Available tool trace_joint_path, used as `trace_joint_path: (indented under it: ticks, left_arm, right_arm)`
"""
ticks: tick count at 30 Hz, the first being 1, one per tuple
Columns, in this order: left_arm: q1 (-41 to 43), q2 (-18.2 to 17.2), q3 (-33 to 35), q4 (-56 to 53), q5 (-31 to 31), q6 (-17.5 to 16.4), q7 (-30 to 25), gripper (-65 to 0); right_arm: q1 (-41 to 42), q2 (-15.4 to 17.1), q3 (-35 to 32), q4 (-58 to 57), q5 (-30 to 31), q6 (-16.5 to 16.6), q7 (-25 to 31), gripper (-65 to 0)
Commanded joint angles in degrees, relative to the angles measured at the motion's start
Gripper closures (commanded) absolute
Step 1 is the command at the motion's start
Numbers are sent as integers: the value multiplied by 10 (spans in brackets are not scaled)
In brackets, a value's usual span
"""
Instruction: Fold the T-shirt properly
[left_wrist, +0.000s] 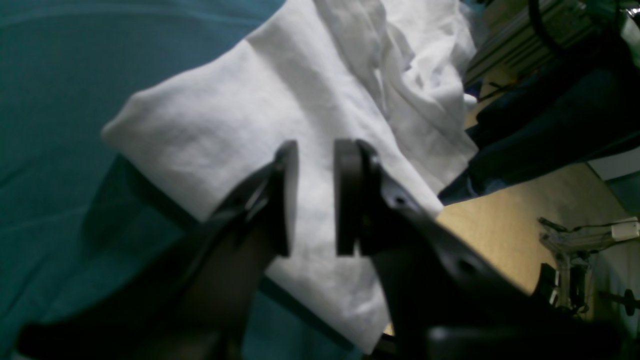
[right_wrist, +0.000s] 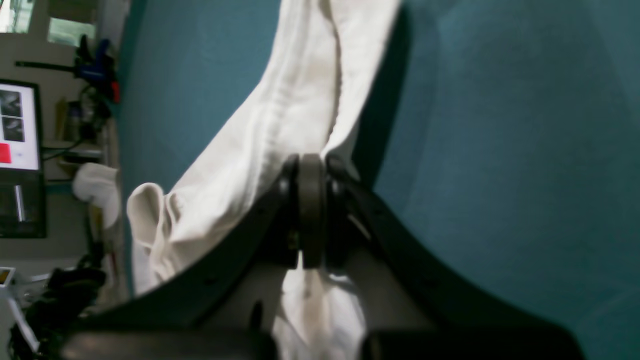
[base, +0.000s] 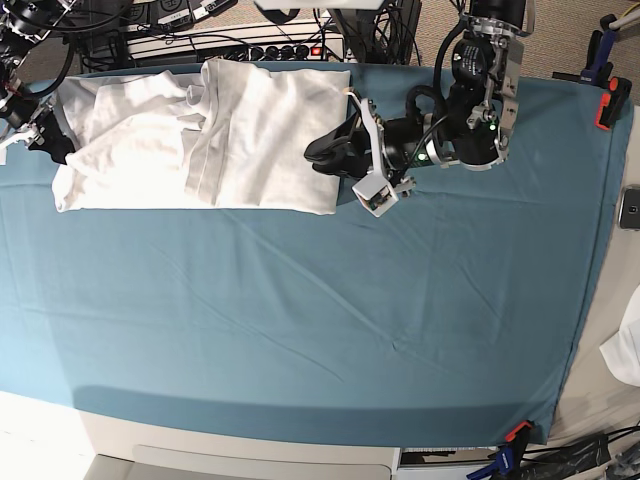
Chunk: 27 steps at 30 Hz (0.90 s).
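The white T-shirt (base: 250, 130) lies partly folded and wrinkled at the back left of the teal cloth (base: 350, 320). My left gripper (base: 318, 152) hovers at the shirt's right edge. In the left wrist view the left gripper (left_wrist: 315, 200) is open, its pads apart with nothing between them, and the T-shirt (left_wrist: 250, 110) is spread beyond. My right gripper (base: 48, 138) sits at the shirt's left end. In the right wrist view the right gripper (right_wrist: 310, 215) is shut on a bunched fold of the T-shirt (right_wrist: 280, 125), which hangs lifted off the cloth.
A power strip and cables (base: 230, 45) run along the back edge. Clamps (base: 608, 105) pin the teal cloth at the right edge and another clamp (base: 515, 432) at the front corner. A phone (base: 630, 208) and a small white scrap (base: 625, 350) lie off the right side.
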Motion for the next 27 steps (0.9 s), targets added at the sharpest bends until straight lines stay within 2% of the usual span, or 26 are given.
trace_joint_path:
  ticks: [1, 6, 12, 17, 21, 27]
  left_arm:
    - [-6, 1, -1, 11, -14, -5, -12, -138]
    - [-6, 1, -14, 11, -15, -5, -13, -138]
    - [-6, 1, -62, 11, -17, -5, -12, -138]
    - [-6, 0, -73, 11, -17, -5, -12, -138]
    - [-6, 0, -73, 11, -17, -5, -12, -138]
    - [-6, -1, -73, 11, -17, -5, -12, -138]
  right_arm:
    - [3, 13, 3, 7, 33, 3, -2, 0]
    - [2, -4, 5, 45, 47, 3, -36, 0]
    - [-11, -61, 18, 203, 47, 3, -36, 0]
    - [-48, -125, 17, 398, 47, 3, -36, 0]
    - [-95, -193, 17, 554, 24, 3, -36, 0]
    - [-162, -294, -3, 703, -9, 3, -4, 0]
